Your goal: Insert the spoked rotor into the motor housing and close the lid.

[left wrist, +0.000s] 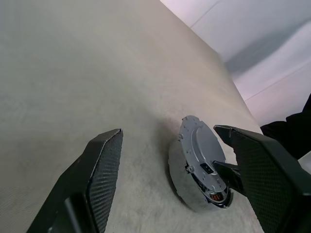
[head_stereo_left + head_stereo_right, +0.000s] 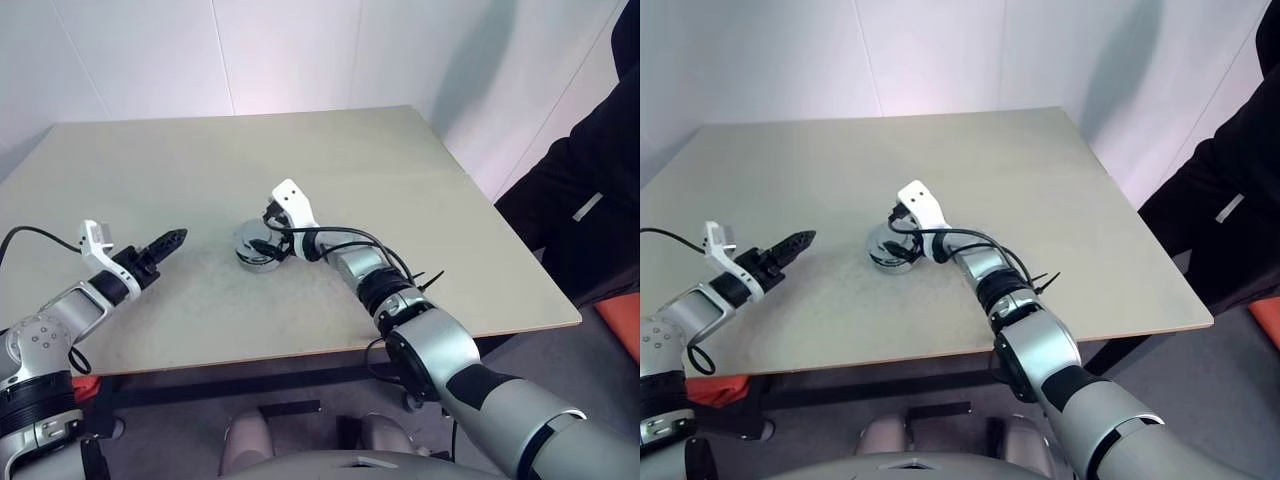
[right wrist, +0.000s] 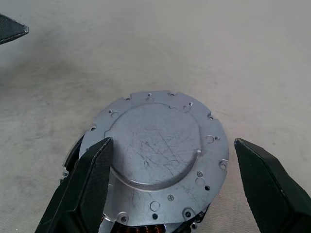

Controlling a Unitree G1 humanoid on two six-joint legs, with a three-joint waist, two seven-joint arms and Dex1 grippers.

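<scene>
The motor housing (image 2: 254,256) stands on the table a little left of centre. The lid (image 3: 158,153), a light-grey notched disc, lies on top of it slightly off-centre, so copper windings (image 3: 146,228) show under its near rim. The spoked rotor is hidden. My right gripper (image 3: 172,143) is open, with one finger on each side of the lid and housing and a gap between the right finger and the rim. My left gripper (image 2: 172,240) hangs open and empty over the table to the left of the housing (image 1: 182,187), pointing at it.
The beige table (image 2: 400,180) stretches bare behind and to the right of the housing. A person in black (image 2: 590,200) stands past its right edge. An orange object (image 2: 625,325) lies on the floor at the right.
</scene>
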